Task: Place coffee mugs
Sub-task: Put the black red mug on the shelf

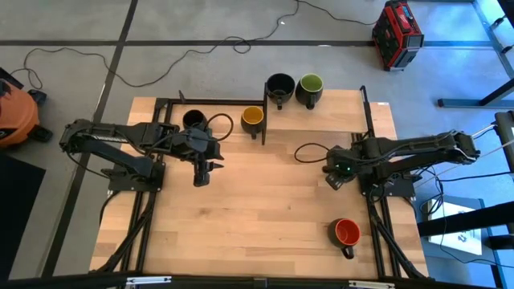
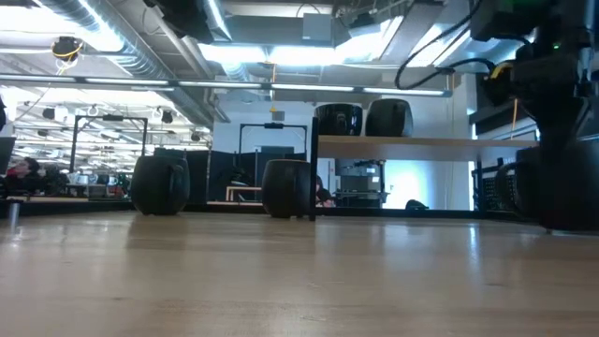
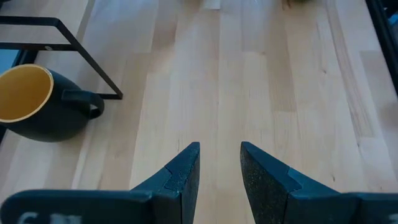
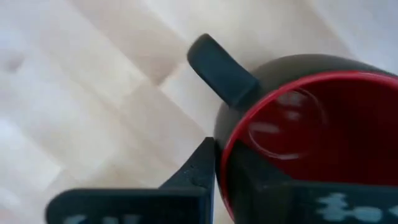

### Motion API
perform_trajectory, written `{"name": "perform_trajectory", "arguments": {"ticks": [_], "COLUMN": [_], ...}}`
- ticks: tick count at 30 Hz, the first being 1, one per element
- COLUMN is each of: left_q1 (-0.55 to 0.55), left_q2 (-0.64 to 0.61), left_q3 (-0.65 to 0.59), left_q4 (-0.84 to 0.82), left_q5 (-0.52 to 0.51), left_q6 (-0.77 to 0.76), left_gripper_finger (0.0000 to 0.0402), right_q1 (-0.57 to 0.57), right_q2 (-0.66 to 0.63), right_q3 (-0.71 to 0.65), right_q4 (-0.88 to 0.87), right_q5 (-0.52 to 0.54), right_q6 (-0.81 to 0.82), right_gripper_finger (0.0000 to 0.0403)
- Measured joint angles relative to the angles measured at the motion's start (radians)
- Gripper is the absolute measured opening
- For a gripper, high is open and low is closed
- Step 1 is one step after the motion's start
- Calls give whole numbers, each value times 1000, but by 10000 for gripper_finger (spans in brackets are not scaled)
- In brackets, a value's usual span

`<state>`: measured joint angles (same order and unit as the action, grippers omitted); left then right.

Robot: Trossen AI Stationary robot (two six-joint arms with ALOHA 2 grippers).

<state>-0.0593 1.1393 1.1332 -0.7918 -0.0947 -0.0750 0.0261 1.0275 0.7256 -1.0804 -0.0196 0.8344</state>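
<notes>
Left gripper [image 1: 202, 175] hangs over the table [image 1: 265, 209], left of centre, just near of the black frame [image 1: 173, 103]. In the left wrist view its fingers [image 3: 183, 174] stand apart with only bare wood showing between them; it holds nothing.

Right gripper [image 1: 333, 178] sits low at right of centre. The right wrist view shows it closed on nothing, the red mug [image 4: 311, 124] beyond its fingers. The mug's handle [image 4: 221, 68] points away from the gripper. The mug's base is touching the wood. From above this mug is in plain view.

The mugs:
- Yellow mug [image 1: 252, 118]: on the table at far centre, just left of the shelf [image 1: 337, 108], handle toward the near side. Also seen from the left wrist, beside a frame bar.
- Black mug [image 1: 193, 120]: far left, inside the frame, well left of the yellow one.
- Second black mug [image 1: 280, 87] and green mug [image 1: 311, 85]: side by side on the shelf at the far edge, black on the left.
- The same red mug [image 1: 347, 233]: alone at near right, upright, handle toward the near edge, well apart from both grippers.
</notes>
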Motion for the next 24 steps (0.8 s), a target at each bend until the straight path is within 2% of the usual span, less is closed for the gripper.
{"name": "perform_trajectory", "arguments": {"ticks": [3, 8, 13, 16, 24], "left_q1": [0, 0, 0, 0, 0], "left_q2": [0, 0, 0, 0, 0], "left_q3": [0, 0, 0, 0, -1], "left_q4": [-1, -2, -2, -2, -2], "left_q5": [1, 2, 3, 3, 3], "left_q6": [0, 0, 7, 7, 7], "left_gripper_finger": [110, 110, 110, 110, 110], "right_q1": [21, 104, 166, 181, 189], "right_q2": [9, 35, 128, 220, 492], "right_q3": [35, 105, 166, 234, 435], "right_q4": [43, 201, 301, 288, 100], "right_q5": [-54, -77, -107, -132, -192], "right_q6": [-68, -240, -411, -539, -960], "right_gripper_finger": [9, 8, 5, 3, 3]}}
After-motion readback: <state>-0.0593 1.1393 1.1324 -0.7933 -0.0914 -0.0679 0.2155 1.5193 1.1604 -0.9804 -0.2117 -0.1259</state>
